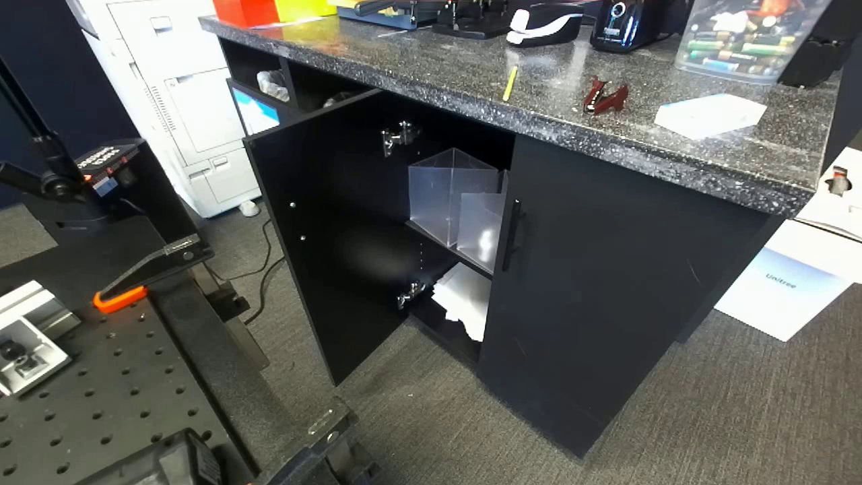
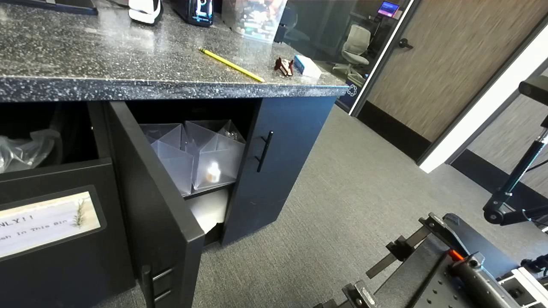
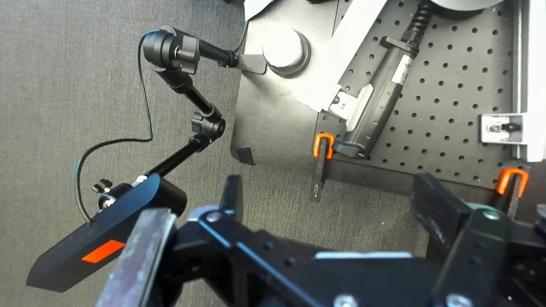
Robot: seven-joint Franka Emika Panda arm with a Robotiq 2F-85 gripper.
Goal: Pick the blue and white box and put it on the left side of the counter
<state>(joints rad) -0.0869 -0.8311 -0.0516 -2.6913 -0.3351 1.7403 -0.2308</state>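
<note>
Reference: speckled counter (image 1: 458, 74). Its thick front edge shows in both exterior views; beyond that edge, carpet (image 2: 325, 205) runs to the perforated workbench (image 1: 101, 384). Below the counter a black cabinet door (image 1: 323, 236) stands open, jutting out over part of that floor. In an exterior view the blue and white box (image 2: 307, 66) lies on the counter, close to the corner where front edge and short end meet, blue face showing beside the white; a reddish-brown staple remover (image 2: 284, 67) sits just beside it, a yellow pencil (image 2: 231, 65) farther along, near the counter's front edge. Gripper (image 3: 328, 194): seen in the wrist view only, fingers (image 3: 232, 194) spread wide with carpet visible between them; released. The box is apart from the fingers; direction from hand to box cannot be told. View differences: in an exterior view the box reads almost wholly white, and a Unitree carton (image 1: 784, 289) stands on the floor past the counter's short end; in an exterior view a printed notice (image 2: 47, 224) (the words "This Bin" legible) is fixed to a dark panel below the counter.
</note>
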